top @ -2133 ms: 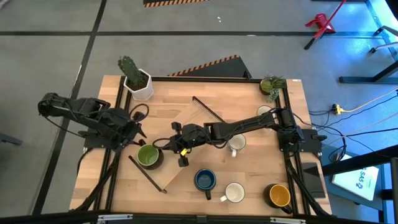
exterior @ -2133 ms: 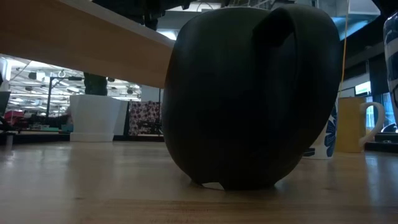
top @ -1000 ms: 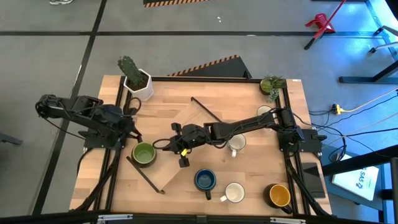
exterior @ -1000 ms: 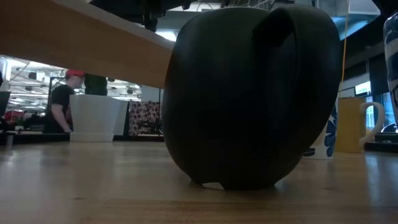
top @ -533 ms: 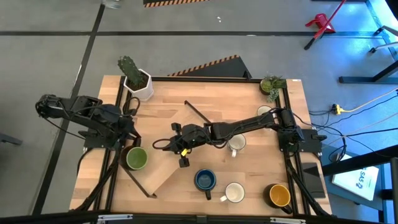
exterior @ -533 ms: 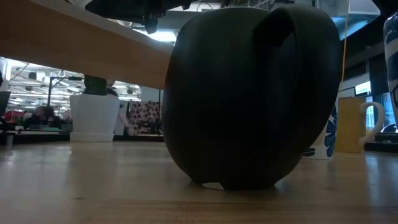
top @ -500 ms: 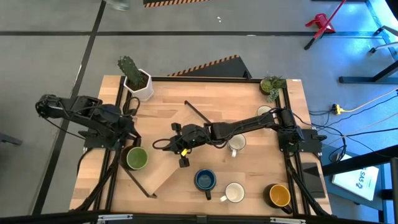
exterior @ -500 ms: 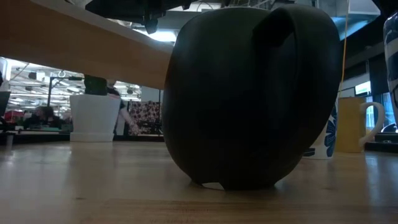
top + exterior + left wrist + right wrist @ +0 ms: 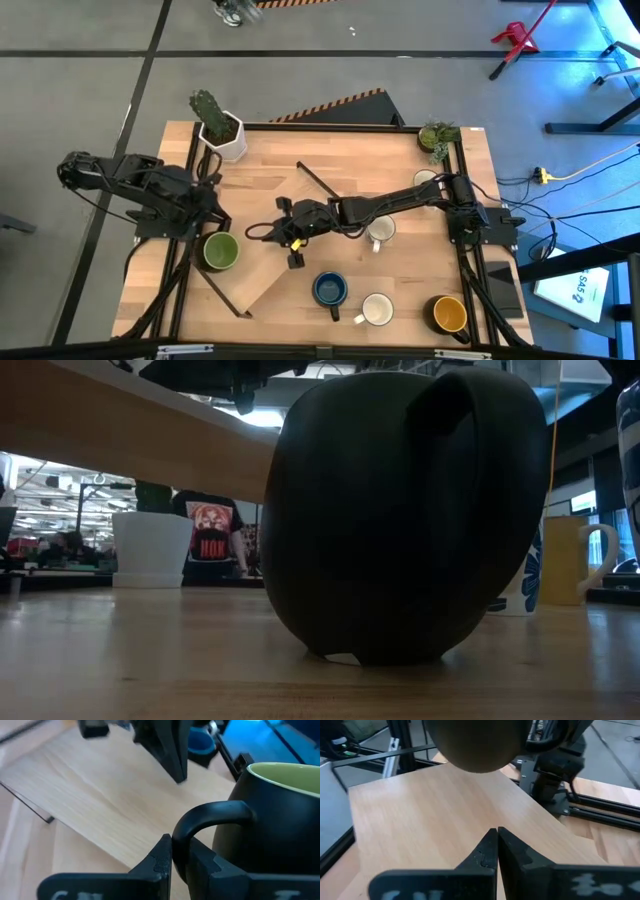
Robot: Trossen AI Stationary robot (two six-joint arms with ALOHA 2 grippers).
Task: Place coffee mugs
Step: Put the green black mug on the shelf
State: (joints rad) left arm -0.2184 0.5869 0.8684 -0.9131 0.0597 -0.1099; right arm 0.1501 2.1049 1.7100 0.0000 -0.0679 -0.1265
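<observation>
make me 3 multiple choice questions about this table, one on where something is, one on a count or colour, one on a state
1. Where is the green mug?
A. at the table's left side, by the left gripper
B. beside the small green plant
C. between the blue and yellow-orange mugs

2. How many mugs show in the high view?
A. four
B. six
C. eight

3. What is the left gripper doing?
A. hanging open above the cactus pot
B. shut on the green mug's handle
C. resting shut on bare wood

Answers:
1. A, the high view shows it near the left edge under the left arm.
2. B, green, blue, yellow-orange, and three pale ones.
3. B, the left wrist view shows the handle pinched between its fingers.
</observation>
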